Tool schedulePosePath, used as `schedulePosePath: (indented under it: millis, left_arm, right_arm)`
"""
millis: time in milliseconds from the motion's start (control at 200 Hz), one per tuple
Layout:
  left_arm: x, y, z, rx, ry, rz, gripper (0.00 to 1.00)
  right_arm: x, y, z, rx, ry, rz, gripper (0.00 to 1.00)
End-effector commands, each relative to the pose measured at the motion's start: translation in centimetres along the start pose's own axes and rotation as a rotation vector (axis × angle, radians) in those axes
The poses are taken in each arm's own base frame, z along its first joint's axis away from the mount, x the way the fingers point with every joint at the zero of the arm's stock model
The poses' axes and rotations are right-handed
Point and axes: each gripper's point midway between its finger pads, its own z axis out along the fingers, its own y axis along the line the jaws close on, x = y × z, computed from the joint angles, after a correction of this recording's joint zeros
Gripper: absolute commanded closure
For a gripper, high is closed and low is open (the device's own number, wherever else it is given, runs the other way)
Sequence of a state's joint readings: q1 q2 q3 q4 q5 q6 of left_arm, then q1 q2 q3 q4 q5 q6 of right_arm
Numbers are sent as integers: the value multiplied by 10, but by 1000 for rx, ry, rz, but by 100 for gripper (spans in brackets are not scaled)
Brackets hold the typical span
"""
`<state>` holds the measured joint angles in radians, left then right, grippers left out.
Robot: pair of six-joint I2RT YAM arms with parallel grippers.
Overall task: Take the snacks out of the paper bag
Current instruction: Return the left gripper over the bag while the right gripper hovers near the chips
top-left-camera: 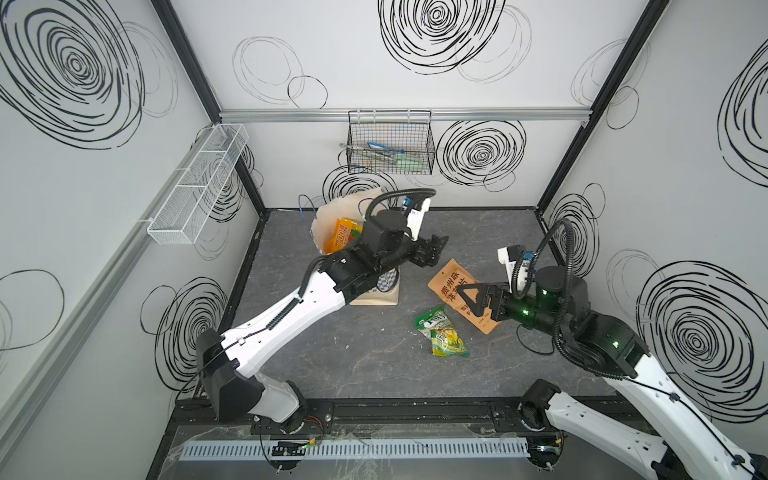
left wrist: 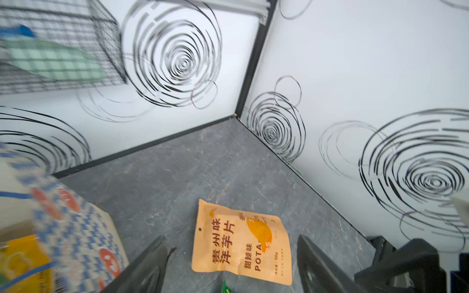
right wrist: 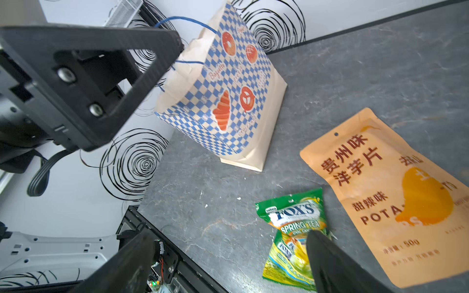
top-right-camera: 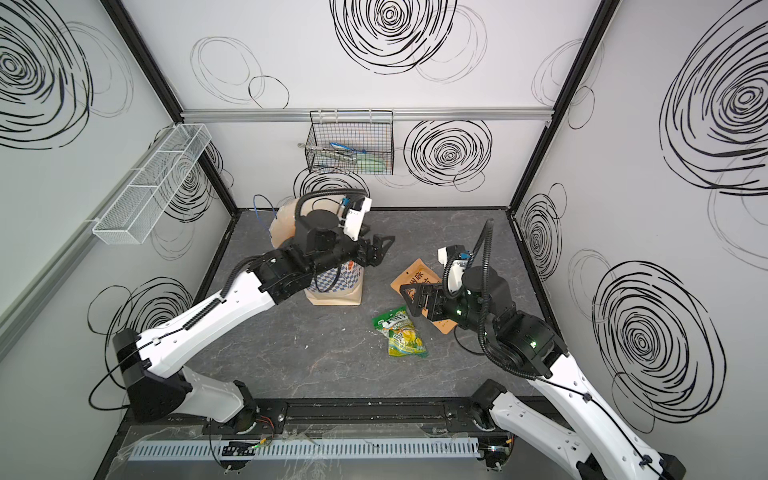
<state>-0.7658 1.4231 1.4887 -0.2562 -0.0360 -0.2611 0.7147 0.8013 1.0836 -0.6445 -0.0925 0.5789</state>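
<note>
Emptying paper bag [right wrist: 228,101]: orange pouch [top-left-camera: 446,280], green packs [top-left-camera: 440,336] out at 4 o'clock; yellow pack [top-left-camera: 343,235] inside. Left gripper [left wrist: 232,241], right gripper [right wrist: 229,236] wide, empty.

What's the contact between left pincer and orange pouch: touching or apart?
Apart. The left wrist view shows the orange pouch lying between fingers of the open left pincer, bare table on both sides.

Orange pouch [left wrist: 241,243] flat on grey tabletop [left wrist: 203,162], framed by spread left tool [left wrist: 231,239] jaws; paper bag [left wrist: 76,228] beside.
</note>
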Motion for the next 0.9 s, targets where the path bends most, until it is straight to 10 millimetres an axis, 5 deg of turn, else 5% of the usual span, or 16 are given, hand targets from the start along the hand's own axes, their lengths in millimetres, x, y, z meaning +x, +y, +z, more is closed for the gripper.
schedulePosePath:
  millis: [0, 175, 370, 615, 895]
  left_arm:
    - [-34, 33, -33, -86, -88, 12, 16]
    - [-50, 103, -72, -234, -123, -43, 15]
    - [-31, 182, -89, -376, -56, -142, 15]
    - [14, 240, -72, -447, 100, -216, 20]
    - [45, 262, -28, -447, 277, -217, 32]
  right_arm:
    - [-12, 24, 8, -83, -5, -39, 2]
    - [-13, 48, 22, -110, 10, -97, 2]
    - [-14, 64, 47, -75, 26, -177, 3]
    - [-26, 104, 71, -111, 46, -247, 3]
    - [-23, 129, 91, -139, 88, -313, 3]
